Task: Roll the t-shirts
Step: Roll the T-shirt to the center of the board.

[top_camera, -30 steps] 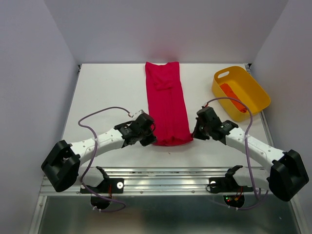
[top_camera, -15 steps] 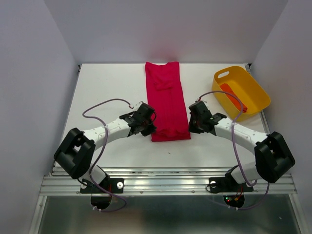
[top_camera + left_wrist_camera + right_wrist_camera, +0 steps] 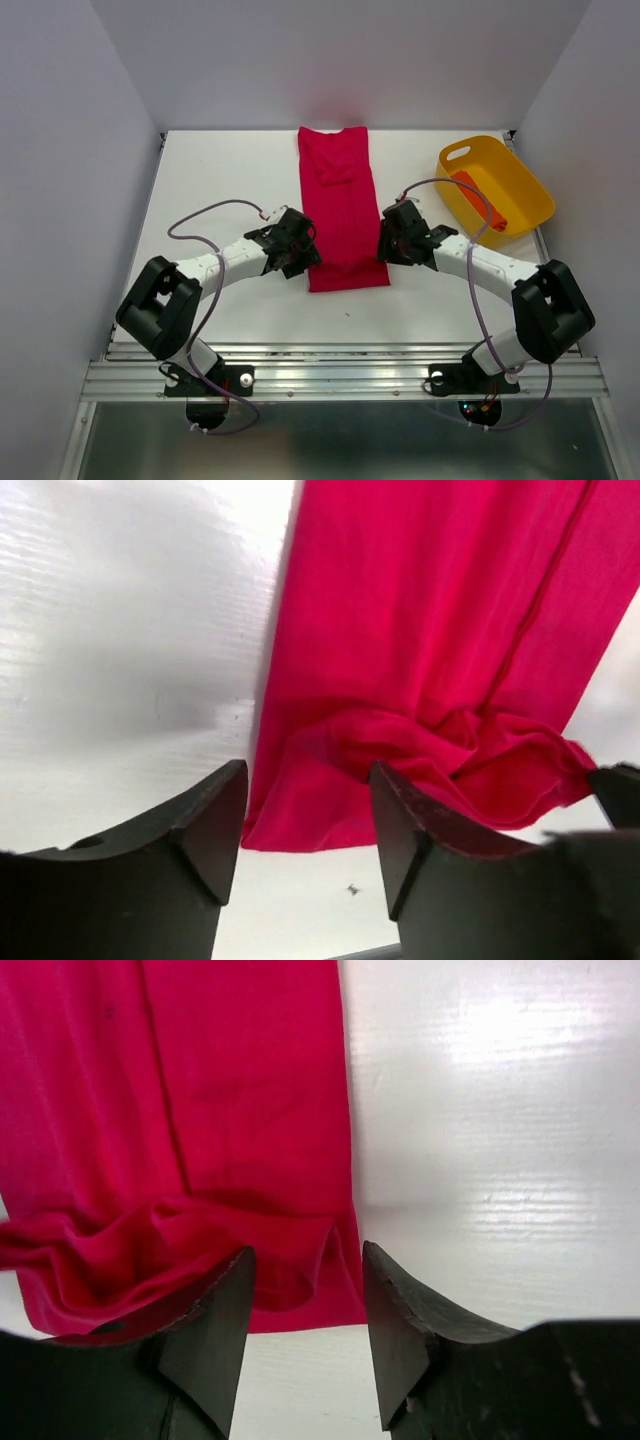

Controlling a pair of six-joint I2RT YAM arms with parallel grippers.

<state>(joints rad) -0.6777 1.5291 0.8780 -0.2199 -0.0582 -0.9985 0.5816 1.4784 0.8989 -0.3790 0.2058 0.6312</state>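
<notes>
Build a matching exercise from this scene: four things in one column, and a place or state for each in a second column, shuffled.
Things
1. crimson cloth t-shirt, folded into a long strip
2. orange-red narrow rolled shirt
3. yellow plastic tub with handles
4. left gripper

Places or states
A. lying inside the tub
B. standing at the far right of the white table
C. jaws open, by the strip's near left corner
D. stretched along the table's middle, near end rumpled

Pairs: 1-D, 2-A, 3-B, 4-C
</notes>
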